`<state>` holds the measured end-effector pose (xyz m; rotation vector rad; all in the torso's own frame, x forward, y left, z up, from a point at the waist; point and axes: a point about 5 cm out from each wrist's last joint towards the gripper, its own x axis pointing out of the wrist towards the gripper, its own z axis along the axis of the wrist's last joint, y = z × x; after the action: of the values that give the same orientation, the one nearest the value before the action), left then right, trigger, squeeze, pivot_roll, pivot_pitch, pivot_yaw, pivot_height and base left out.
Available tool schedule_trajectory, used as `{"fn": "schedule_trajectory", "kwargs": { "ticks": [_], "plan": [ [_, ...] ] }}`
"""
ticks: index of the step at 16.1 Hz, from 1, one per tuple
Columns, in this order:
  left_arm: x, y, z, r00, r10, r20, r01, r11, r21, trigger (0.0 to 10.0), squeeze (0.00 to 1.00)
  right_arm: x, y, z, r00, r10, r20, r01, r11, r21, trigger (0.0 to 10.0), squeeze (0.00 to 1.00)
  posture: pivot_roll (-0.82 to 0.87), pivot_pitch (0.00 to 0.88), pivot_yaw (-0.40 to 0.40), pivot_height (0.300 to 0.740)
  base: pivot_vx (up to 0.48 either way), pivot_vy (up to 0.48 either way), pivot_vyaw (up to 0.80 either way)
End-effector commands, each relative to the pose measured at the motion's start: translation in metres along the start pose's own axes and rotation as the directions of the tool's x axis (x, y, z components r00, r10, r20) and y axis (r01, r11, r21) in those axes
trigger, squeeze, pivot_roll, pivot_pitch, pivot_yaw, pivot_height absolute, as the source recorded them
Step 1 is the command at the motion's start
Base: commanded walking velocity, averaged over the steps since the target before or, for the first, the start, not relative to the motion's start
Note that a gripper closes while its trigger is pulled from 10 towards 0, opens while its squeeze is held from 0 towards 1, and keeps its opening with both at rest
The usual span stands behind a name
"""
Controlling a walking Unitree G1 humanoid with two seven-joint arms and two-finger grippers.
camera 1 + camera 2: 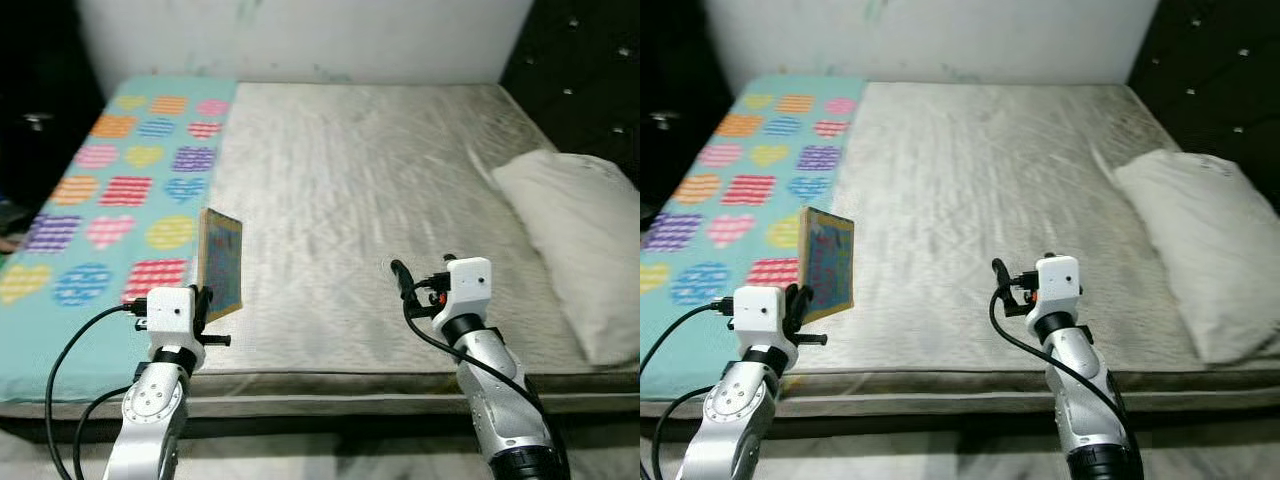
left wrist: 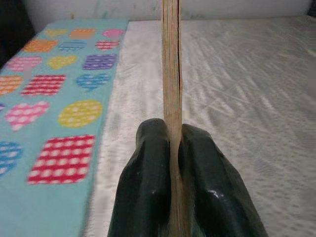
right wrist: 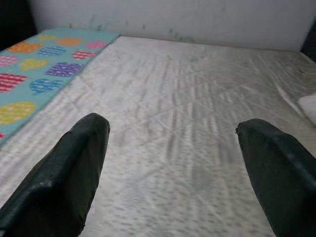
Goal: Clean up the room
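The left gripper (image 2: 173, 163) has its fingers pressed on the lower edge of a thin book (image 1: 221, 262), held upright at lower left of the frame, over the mattress (image 1: 370, 190) beside the heart-print sheet (image 1: 110, 210); stiff, light, likely slippery — grip near the spine; the right gripper (image 3: 173, 163) is spread, empty — a pillow (image 1: 580, 240) lies at right.

No legible text, label, brand, number or sign appears in any view. The cover of the book (image 1: 221, 262), held upright at the near left of the bed (image 1: 380, 180), carries a coloured printed pattern too blurred to read. The teal sheet (image 1: 110, 200) on the left side of the bed bears only hearts, circles and squares in stripes, dots and checks, with no lettering.
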<state>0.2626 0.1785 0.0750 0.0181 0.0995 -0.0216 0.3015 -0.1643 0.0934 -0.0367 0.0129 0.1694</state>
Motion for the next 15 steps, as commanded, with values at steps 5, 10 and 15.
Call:
{"fn": "schedule_trajectory", "kwargs": {
  "ticks": [5,10,15],
  "plan": [
    [-0.0008,-0.0012,0.0105,0.997,-0.041,0.065,0.041,0.999,-0.01,10.0,0.0,-0.0019,0.0022,-0.0042,1.0,0.014,-0.018,-0.014,1.0,0.003,10.0,0.0,-0.12,0.082,0.01,0.74,0.0,0.0,0.0],
    [-0.0017,-0.0028,0.0108,0.996,-0.062,0.07,0.063,0.998,-0.011,10.0,0.0,-0.0025,0.0029,-0.004,1.0,0.021,-0.017,-0.021,1.0,0.004,10.0,0.0,-0.12,0.088,0.012,0.74,0.402,0.0,0.0],
    [-0.0013,-0.0024,0.0103,0.996,-0.066,0.068,0.067,0.998,-0.01,10.0,0.0,-0.0021,0.0041,-0.0045,1.0,0.022,-0.018,-0.022,1.0,0.005,10.0,0.0,-0.12,0.084,0.015,0.74,0.457,0.0,0.0]
  ]
}}
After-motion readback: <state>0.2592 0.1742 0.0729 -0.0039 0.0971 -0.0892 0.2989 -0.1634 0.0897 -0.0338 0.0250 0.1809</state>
